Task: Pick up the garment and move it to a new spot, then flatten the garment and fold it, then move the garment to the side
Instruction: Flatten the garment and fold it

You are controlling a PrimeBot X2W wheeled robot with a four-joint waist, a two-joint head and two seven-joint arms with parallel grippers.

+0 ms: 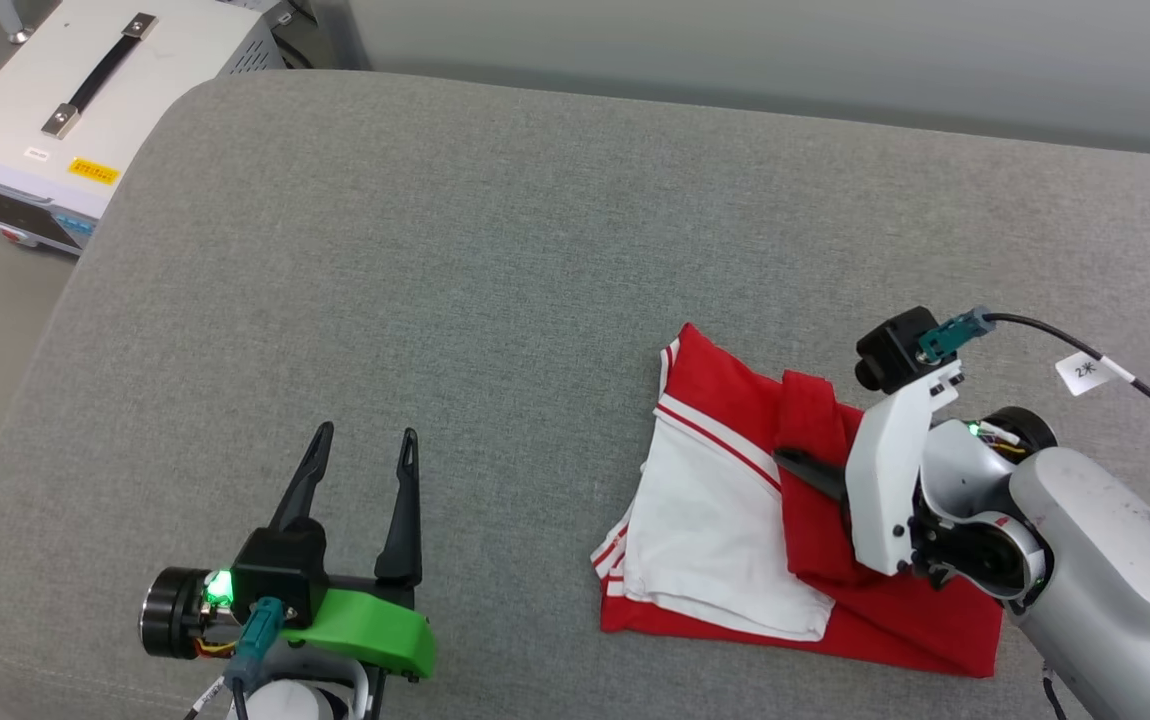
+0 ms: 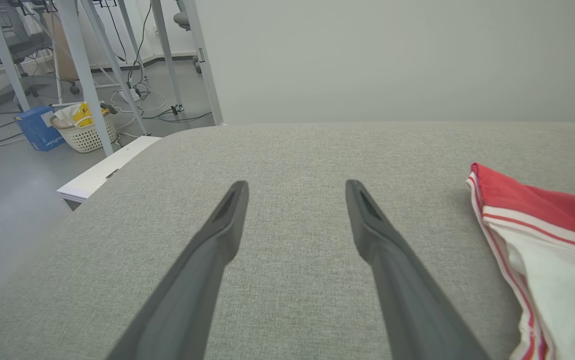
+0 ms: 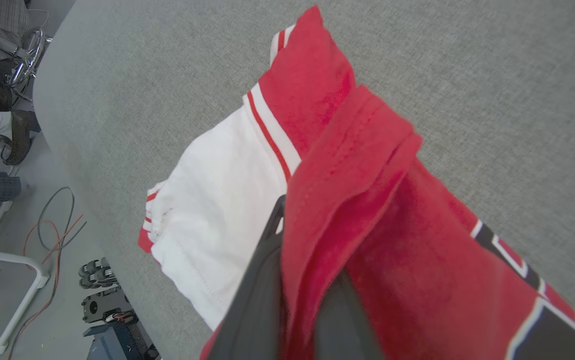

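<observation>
the right hand [image 1: 800,468] has its two long dark fingers pressed together on a raised fold of the red soft-fabric t-shirt with white short sleeves [image 1: 735,510]. in the right wrist view the red cloth drapes over and between the fingers, so the pinch takes a doubled layer rather than a single edge. that grip looks suited to laying the flap over the rest of the shirt.

the t-shirt lies in a compact, roughly folded heap on the robot's right part of the grey fabric-covered surface [image 1: 495,250], near the front edge. one white sleeve is uppermost on its left side, and a black printed patch [image 3: 552,325] shows on the red body.

the left hand [image 1: 365,435] hangs over bare surface well apart from the shirt, fingers spread wide and holding nothing, probably parked clear because one pinch is enough. judging by the raised fold, folding seems still under way and laying the red flap over the shirt is the step in hand.
</observation>
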